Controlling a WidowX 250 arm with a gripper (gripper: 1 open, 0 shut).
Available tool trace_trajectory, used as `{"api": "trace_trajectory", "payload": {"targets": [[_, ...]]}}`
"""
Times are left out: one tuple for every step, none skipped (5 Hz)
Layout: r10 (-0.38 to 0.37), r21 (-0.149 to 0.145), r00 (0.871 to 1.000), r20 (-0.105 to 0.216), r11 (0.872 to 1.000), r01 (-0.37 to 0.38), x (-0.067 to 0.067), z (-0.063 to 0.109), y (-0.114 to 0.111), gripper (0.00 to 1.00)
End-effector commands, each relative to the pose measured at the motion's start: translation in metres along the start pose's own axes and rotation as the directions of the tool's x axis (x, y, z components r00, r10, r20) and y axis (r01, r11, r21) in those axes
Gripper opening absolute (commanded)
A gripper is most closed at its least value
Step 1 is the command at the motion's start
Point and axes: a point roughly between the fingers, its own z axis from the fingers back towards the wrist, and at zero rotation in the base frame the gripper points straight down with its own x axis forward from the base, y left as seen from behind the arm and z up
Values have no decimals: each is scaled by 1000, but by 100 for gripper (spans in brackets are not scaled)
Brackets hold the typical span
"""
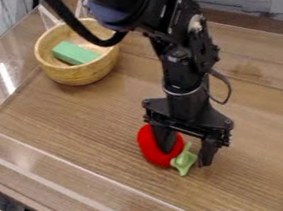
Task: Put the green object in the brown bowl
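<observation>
The gripper (188, 141) is low over the table (89, 136), its fingers apart and nothing seen to be clamped. One finger overlaps the red vegetable (155, 149) in the view, and the green stem (185, 160) shows just below the fingers; whether either is being touched cannot be told. The green block (76, 53) lies inside the bowl (87, 73), well apart from the gripper, near the far end of the table.

If the block is the object meant, the placing seems already done, and the step in hand is best judged to be a clean withdrawal. The fingers should be kept wide and not closed here, since the vegetable or its stem could be pinched by mistake. The lift should be made straight up and slowly, with no twist of the wrist, until the fingertips are clear of the vegetable; a sideways start could roll or drag it. Only then should any swing be made. The bowl should be given a wide berth, as its wall could be nudged by the arm or by the loose cable (68, 20) that loops close to it. The block is best left as it lies.
</observation>
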Motion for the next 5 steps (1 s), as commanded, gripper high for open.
{"api": "trace_trajectory", "payload": {"targets": [[40, 21, 998, -52, 999, -39, -4, -11, 14, 100], [43, 25, 997, -63, 999, -41, -5, -11, 16, 100], [46, 28, 996, -71, 999, -44, -6, -10, 18, 100], [50, 32, 995, -80, 998, -48, -7, -10, 19, 100], [54, 35, 995, -88, 998, -51, -7, -9, 21, 100]]}}
